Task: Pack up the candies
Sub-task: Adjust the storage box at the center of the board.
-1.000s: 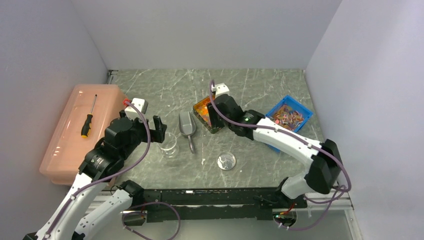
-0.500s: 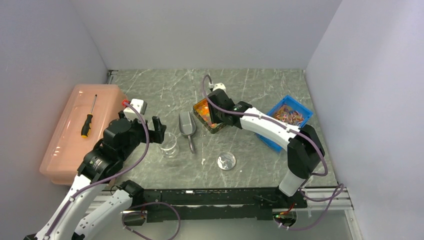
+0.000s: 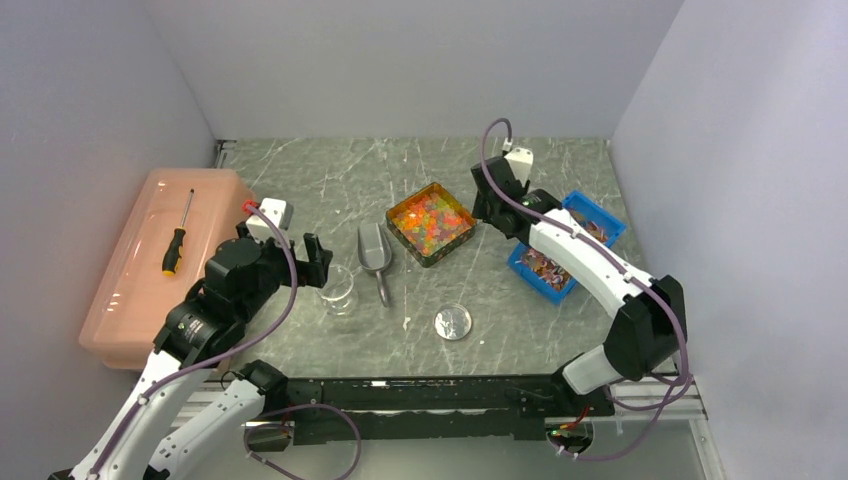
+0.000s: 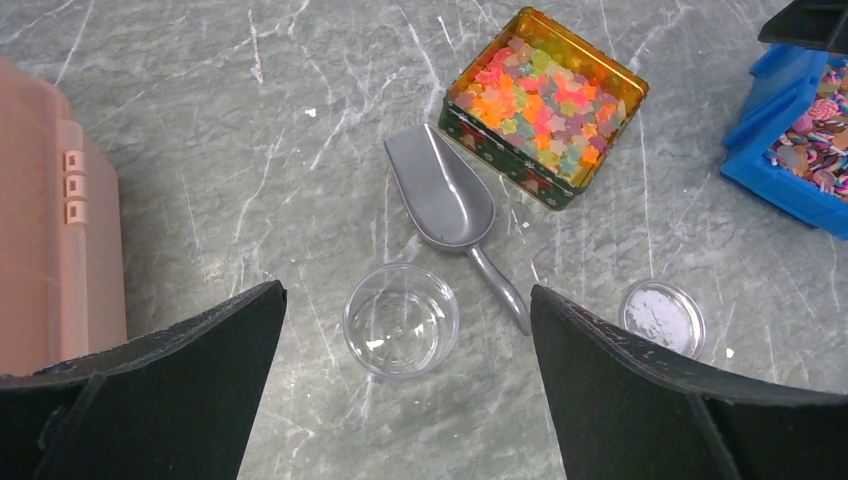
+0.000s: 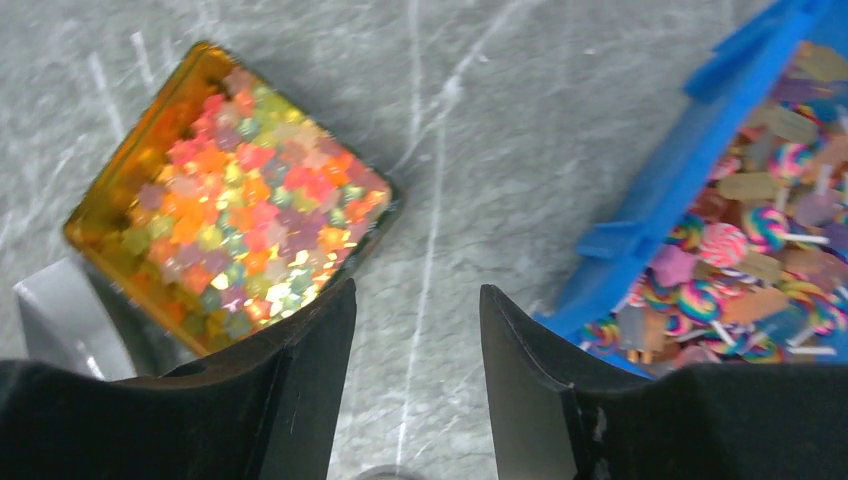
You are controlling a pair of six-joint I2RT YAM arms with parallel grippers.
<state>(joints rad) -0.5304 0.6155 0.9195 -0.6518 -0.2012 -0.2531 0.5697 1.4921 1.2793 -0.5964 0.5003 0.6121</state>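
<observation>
Top view: the candies [image 3: 430, 218] fill a square tin [image 3: 407, 242] at mid-frame on the bench [image 3: 330, 180]. A metal scoop [image 3: 373, 250] lies just left of the tin, with a clear cup [image 3: 340, 290] at its lower left.

Left wrist view: the left tool [image 4: 405, 295] stands wide apart and empty, the cup showing between its fingers.

Right wrist view: the right tool [image 5: 413, 310] is parted, holding nothing, over bare bench between the tin at upper left and a blue bin [image 5: 640, 230] of lollipops [image 5: 720, 245] at right.
</observation>
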